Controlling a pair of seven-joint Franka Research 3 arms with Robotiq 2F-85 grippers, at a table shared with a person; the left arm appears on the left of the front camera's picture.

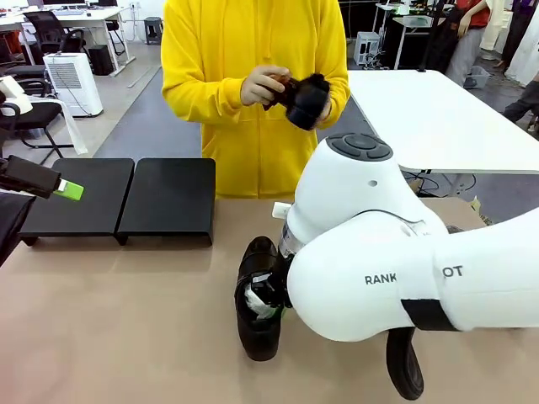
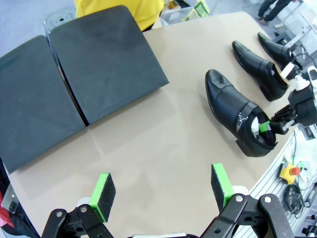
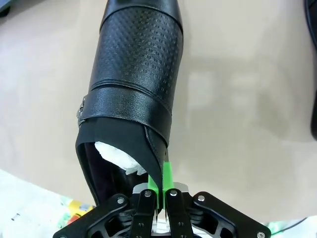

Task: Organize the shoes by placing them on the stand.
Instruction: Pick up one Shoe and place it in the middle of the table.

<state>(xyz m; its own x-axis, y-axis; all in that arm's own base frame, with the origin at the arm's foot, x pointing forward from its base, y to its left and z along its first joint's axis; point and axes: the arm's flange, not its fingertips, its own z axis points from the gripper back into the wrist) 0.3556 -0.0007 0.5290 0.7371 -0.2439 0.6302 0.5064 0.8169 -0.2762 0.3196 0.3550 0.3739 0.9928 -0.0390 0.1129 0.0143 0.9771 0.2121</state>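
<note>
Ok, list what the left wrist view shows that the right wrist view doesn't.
Left wrist view, not the right: the low matte-black stand of two flat panels, the open left gripper above the table, and the farthest glossy black leather dress shoe. Right wrist view, not the left: perforated grain across the upper of the strapped glossy black leather shoe. Shared: that shoe, stuffed with white paper, on the tan table, its heel collar pinched by the right gripper, and at least part of another black shoe.

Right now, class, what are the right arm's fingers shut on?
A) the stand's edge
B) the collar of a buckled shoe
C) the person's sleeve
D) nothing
B: the right wrist view shows the right fingers pinching the shoe by its collar, beside the white paper.
</note>
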